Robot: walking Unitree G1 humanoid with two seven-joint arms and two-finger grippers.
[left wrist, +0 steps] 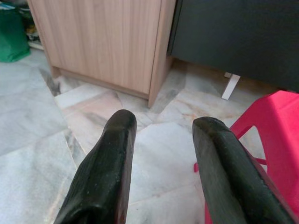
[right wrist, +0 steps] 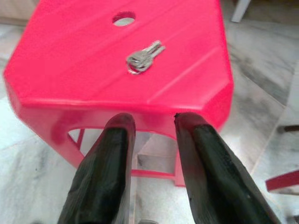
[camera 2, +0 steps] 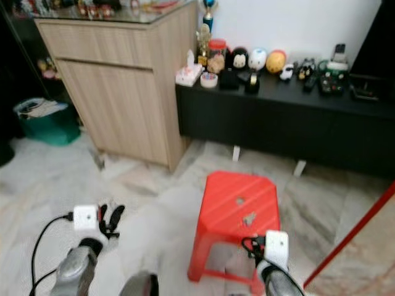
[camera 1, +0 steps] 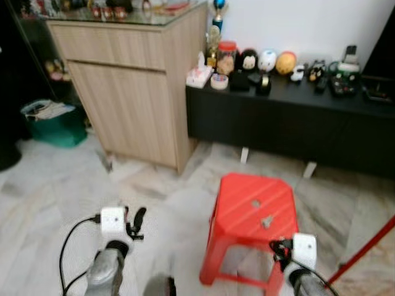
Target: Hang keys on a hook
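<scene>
Landmark: red plastic stool [camera 1: 253,209], standing on the pale marble floor [camera 1: 55,191].

Keys [right wrist: 144,56]: a small silver bunch on a ring, lying flat on the stool's seat, just beside the round hole [right wrist: 124,18] in the middle of the seat, on the side nearer the robot. In the head view they show as a small grey spot [camera 1: 267,221] on the seat. Nothing touches them.

Right gripper [right wrist: 152,123]: hovers at the stool's near edge, below seat level, pointing at the stool's front rim. Fingers [right wrist: 105,172] apart with a narrow gap, holding nothing. Keys lie beyond the fingertips, well apart from them. In the head view the white wrist housing [camera 1: 304,248] sits at the stool's near right corner.

Left gripper [left wrist: 161,126]: out over bare floor to the left of the stool, apart from it. Fingers [left wrist: 110,168] spread wide, empty. A corner of the stool shows at its side in the wrist view.

Surroundings: behind the stool, a low black cabinet [camera 1: 290,123] runs along the white wall, with small figurines, a jar and other items on top. Behind and left of the stool, touching the black cabinet's end, stands a taller light wooden cabinet [camera 1: 129,92]. Further left of that, a green bin [camera 1: 52,123] sits on the floor. A red bar [camera 1: 364,250] slants up to the right of the stool.
</scene>
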